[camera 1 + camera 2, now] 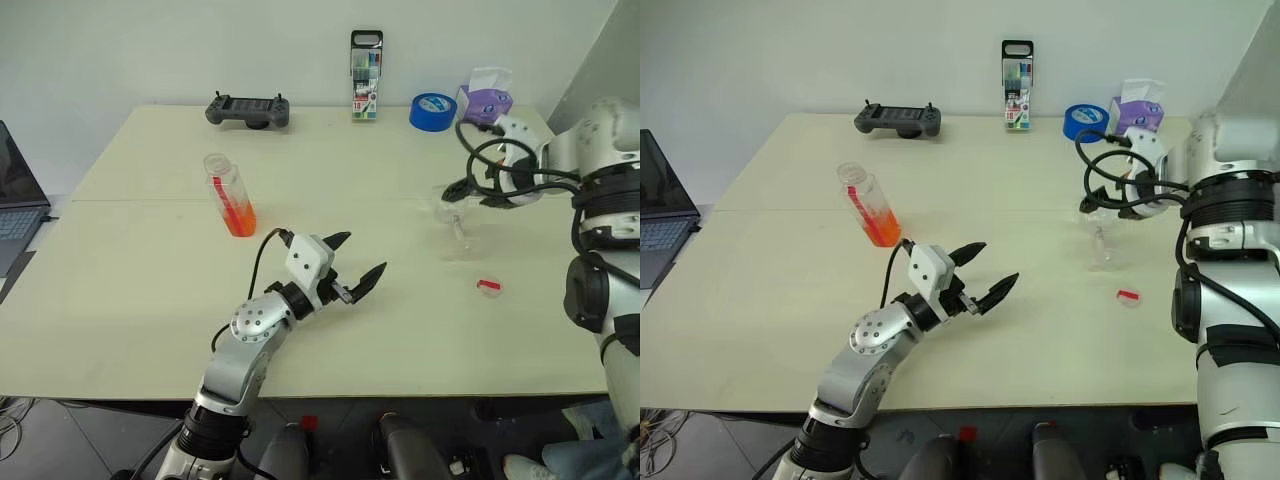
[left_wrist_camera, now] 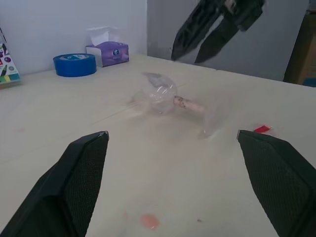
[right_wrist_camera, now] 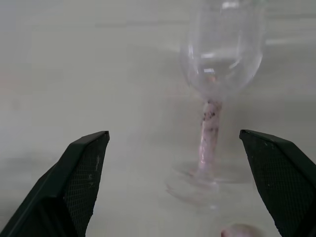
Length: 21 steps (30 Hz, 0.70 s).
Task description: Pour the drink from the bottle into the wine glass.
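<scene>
Left hand (image 1: 358,262) open and empty over bare bench (image 1: 120,330) near the middle, to the right of the one bottle (image 1: 229,195), capless and upright, drink (image 1: 239,217) pooled at its base. One red cap (image 1: 488,286) lies well right of the bottle. Beyond it one wine glass (image 1: 452,215), empty; right hand (image 1: 464,190) open at it, free bench between bottle and glass.

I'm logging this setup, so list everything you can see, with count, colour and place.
bottle: one, clear, uncapped, orange-red drink at its bottom, left of table centre
wine glass: one, clear, right side
cap: one, red-and-white, lying near the glass
table: one, cream
game controller: one, dark grey, far edge
marker case: one, clear, far edge
tape roll: one, blue, far edge
tissue box: one, purple, far right corner
laptop: one, dark, off the left edge
left gripper: jaws open, over table centre
right gripper: jaws open, above the glass
</scene>
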{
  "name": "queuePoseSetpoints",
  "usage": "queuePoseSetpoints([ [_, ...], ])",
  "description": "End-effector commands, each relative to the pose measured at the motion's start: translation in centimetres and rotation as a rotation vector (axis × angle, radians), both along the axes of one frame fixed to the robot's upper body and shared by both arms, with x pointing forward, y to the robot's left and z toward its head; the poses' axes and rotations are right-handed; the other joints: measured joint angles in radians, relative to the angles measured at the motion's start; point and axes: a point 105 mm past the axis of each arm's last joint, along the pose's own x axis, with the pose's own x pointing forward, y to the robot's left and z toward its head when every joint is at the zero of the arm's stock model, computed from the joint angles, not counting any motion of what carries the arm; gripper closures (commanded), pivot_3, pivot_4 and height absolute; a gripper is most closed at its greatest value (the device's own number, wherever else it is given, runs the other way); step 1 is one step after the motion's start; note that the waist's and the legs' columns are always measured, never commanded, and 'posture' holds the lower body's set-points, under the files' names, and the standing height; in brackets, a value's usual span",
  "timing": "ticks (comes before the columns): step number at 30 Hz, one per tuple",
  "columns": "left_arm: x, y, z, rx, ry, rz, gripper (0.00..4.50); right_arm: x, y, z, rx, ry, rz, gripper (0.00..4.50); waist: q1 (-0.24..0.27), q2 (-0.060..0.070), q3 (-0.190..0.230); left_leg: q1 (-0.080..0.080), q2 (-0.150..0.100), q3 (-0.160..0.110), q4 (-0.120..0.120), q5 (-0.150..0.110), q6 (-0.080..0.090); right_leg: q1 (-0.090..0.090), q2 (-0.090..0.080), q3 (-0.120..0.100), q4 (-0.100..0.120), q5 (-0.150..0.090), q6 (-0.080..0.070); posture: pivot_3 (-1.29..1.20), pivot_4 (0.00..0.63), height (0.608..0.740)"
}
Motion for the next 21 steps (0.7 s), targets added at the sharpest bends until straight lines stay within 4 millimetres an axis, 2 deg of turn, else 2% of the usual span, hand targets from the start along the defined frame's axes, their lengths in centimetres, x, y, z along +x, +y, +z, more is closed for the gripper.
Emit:
queuePoseSetpoints([
  [1, 0.0, -0.6, 1.1, -0.006, -0.056, -0.018, 0.03, 1.2, 0.0, 1.3, -0.060, -0.063, 0.056, 0.00, -0.001, 0.000, 0.000, 0.000, 0.000, 0.000, 0.000, 0.000, 0.000, 0.000, 0.000, 0.000, 0.000, 0.000, 0.000, 0.00, 0.150, 0.740],
  [6, -0.8, -0.1, 1.2, -0.011, -0.061, -0.036, 0.03, 2.0, -0.6, -0.1, -0.172, -0.057, 0.104, 0.00, 0.000, 0.000, 0.000, 0.000, 0.000, -0.001, 0.000, 0.000, 0.000, 0.000, 0.001, 0.000, 0.000, 0.000, 0.000, 0.00, 0.150, 0.740],
  [9, -1.9, 0.9, 0.0, 0.027, -0.024, -0.048, 0.03, 2.3, -0.5, -1.3, -0.217, -0.050, 0.137, 0.00, -0.003, 0.001, 0.000, 0.000, 0.001, 0.000, 0.000, 0.000, 0.000, -0.001, 0.001, 0.000, 0.000, 0.000, 0.000, 0.00, 0.150, 0.740],
  [12, -2.1, 1.2, -0.3, 0.039, -0.014, -0.035, 0.03, 2.4, -0.7, -2.6, -0.231, -0.043, 0.136, 0.00, 0.000, 0.002, 0.001, 0.000, 0.001, -0.001, 0.000, 0.000, 0.000, -0.001, 0.001, -0.001, 0.000, 0.000, 0.000, 0.00, 0.150, 0.740],
  [19, -2.1, 1.1, 0.2, 0.031, -0.016, 0.006, 0.03, 2.9, -1.3, -4.5, -0.220, -0.074, 0.080, 0.00, 0.005, 0.002, 0.001, -0.001, 0.000, -0.001, 0.001, 0.000, 0.000, 0.000, 0.001, -0.001, 0.000, 0.000, 0.000, 0.00, 0.150, 0.740],
  [21, -2.0, 1.3, 0.4, 0.034, -0.016, 0.028, 0.00, 3.2, -1.9, -5.3, -0.224, -0.094, 0.039, 0.39, 0.005, 0.002, 0.001, 0.000, 0.000, -0.002, 0.001, 0.000, 0.000, 0.000, 0.001, -0.001, 0.000, 0.000, 0.000, 0.00, 0.150, 0.740],
])
